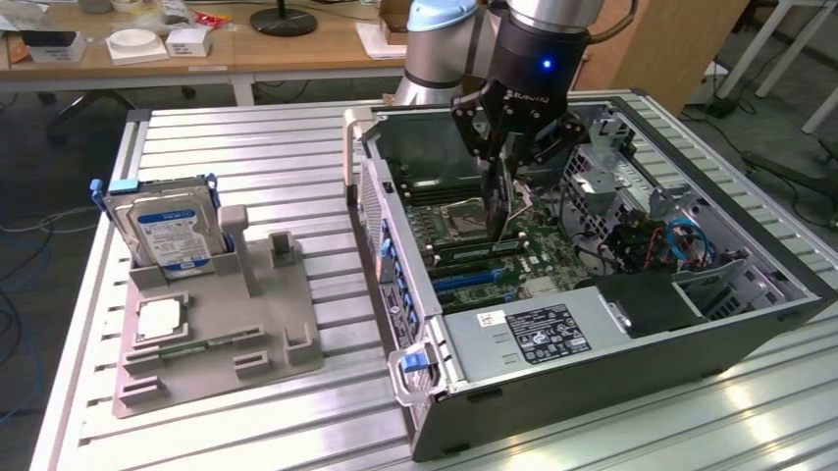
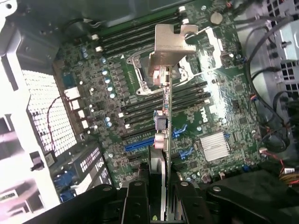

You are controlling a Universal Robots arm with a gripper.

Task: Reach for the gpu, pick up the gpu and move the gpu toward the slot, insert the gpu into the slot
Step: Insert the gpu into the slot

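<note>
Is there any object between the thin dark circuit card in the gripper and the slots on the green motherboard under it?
Nothing visible does. The gripper holds the thin dark gpu card edge-on over the green motherboard, and no part crosses the space beneath it. The loose cables lie aside, toward the exterior view's right.

Robotics lab: arm [image 1: 544,44] stood over a slatted aluminium bench [image 1: 262,137] with an open PC case [image 1: 590,383]; cluttered desk [image 1: 301,49] behind.
</note>
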